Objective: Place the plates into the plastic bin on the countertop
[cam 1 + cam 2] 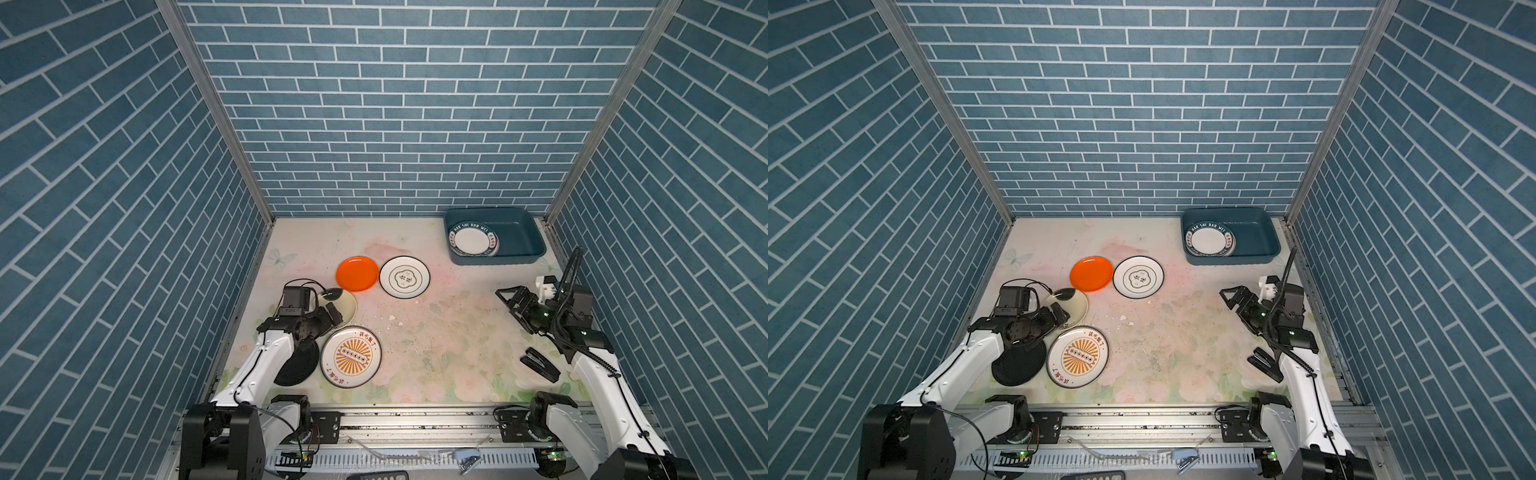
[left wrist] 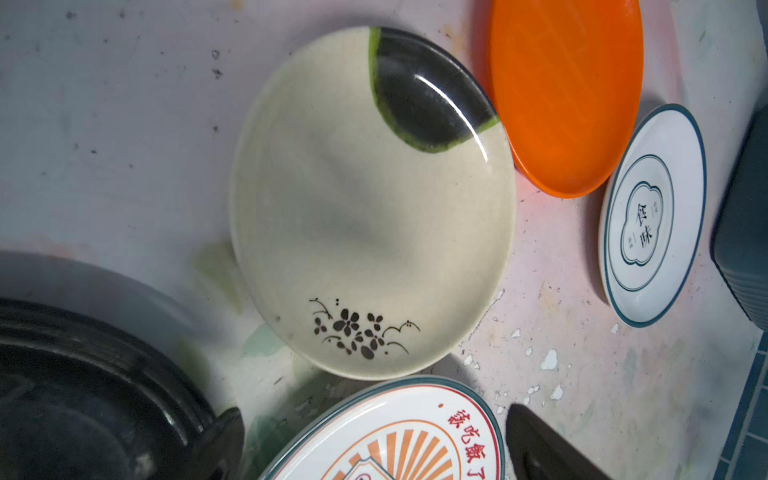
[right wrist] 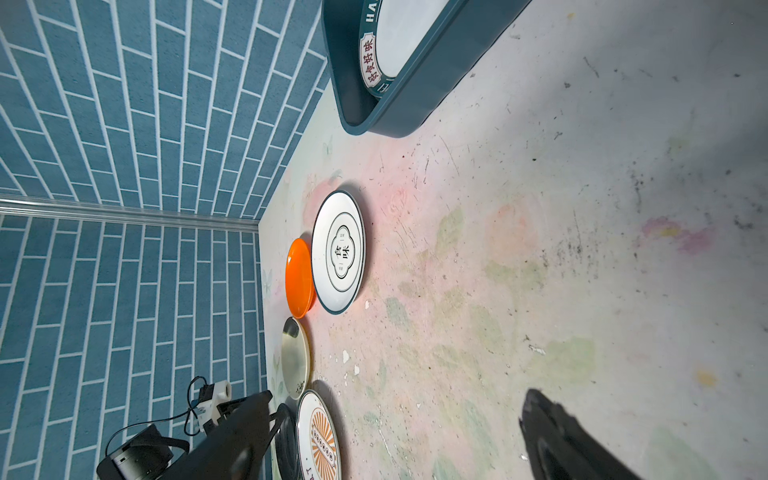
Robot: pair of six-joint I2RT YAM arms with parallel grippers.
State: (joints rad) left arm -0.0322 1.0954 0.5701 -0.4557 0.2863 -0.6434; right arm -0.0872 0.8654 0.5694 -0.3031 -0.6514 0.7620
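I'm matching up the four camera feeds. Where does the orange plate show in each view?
In a top view: the orange plate lies on the countertop, left of centre.
In a top view: orange plate at the same spot.
Left wrist: orange plate between the cream plate and the emblem plate.
Right wrist: orange plate beside the emblem plate.
Shared landmark: the teal-rimmed emblem plate next to it.

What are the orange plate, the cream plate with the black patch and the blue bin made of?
Orange plate: likely plastic or melamine; flat uniform colour, soft sheen. Cream plate: looks like glazed ceramic, from the sharp glossy highlight on its black patch, though melamine could imitate that. Blue bin: moulded plastic, satin finish; rounded corners, flared rim.
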